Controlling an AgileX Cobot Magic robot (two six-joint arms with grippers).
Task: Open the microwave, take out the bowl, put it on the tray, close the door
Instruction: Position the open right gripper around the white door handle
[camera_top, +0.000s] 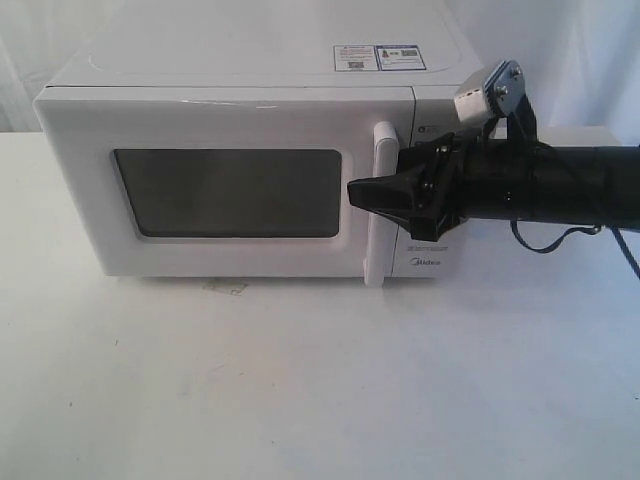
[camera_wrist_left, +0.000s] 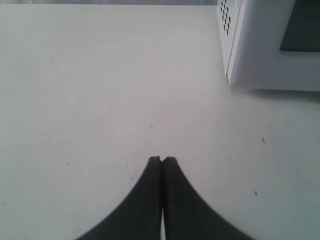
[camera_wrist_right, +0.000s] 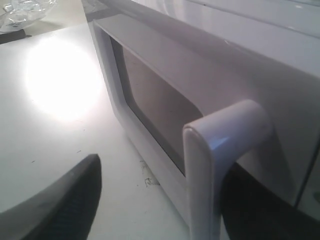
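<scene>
Two black fingers (camera_wrist_right: 65, 200) of the right pincer (camera_top: 370, 193) stood apart, one on each side of the tall white vertical bar handle (camera_top: 378, 250), not yet closed on it. The handle belonged to the white door with a dark rectangular window (camera_top: 90, 200), which sat shut on the boxy white countertop microwave (camera_top: 240, 120). That microwave rested on the plain white surface (camera_top: 300, 400).

The handle looked like rigid, glossy moulded plastic, so it would probably not give under a squeeze but might slip between smooth pads. A hold near mid-height, about where the pincer hovered, seemed the best place, as it would spread the pull evenly. The door would likely resist at its latch and then swing freely. The light-looking oven might slide on the surface unless the pull was slow and followed the hinge's arc.

A clear glass bowl could be seen outside the microwave, and the dark window hid whatever was inside.

Over bare surface, just off the microwave's corner, the left pincer (camera_wrist_left: 161, 161) hung with its tips pressed together, holding nothing.
</scene>
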